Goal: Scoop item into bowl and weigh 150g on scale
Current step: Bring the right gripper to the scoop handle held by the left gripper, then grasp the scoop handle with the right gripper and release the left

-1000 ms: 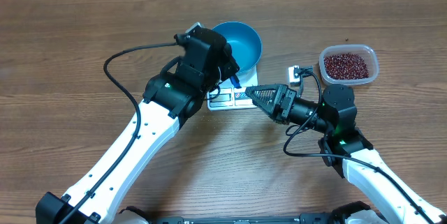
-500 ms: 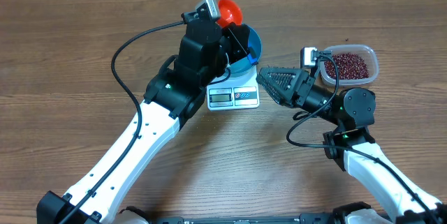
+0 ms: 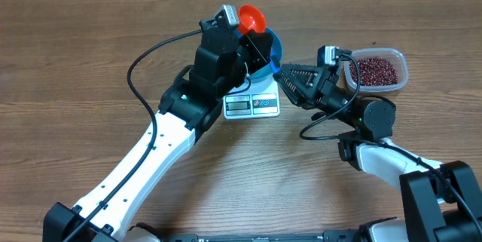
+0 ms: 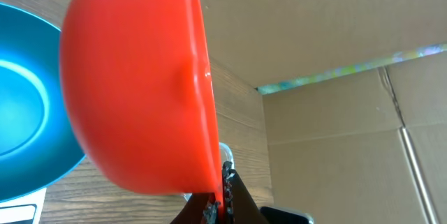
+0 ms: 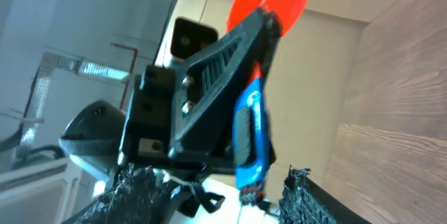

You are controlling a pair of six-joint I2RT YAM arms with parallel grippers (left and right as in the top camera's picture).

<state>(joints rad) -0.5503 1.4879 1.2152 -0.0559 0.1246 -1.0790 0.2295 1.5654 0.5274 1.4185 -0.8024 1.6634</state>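
A wooden table [image 3: 75, 61] fills the frame. At upper centre the left gripper [image 3: 256, 44] grips an orange-red scoop [image 3: 251, 19], raised over the teal bowl [image 3: 277, 48]. The bowl sits on the white scale [image 3: 252, 105]. The right gripper [image 3: 283, 74] points at the bowl's right rim. At upper right, a clear tub [image 3: 403, 68] holds red-brown beans [image 3: 374, 69].

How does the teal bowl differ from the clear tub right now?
The bowl is round and opaque teal; the tub is clear and rounded-rectangular. The bowl sits on the scale, the tub directly on the table. The tub holds the beans, while the bowl's visible part shows none. Both are open-topped.
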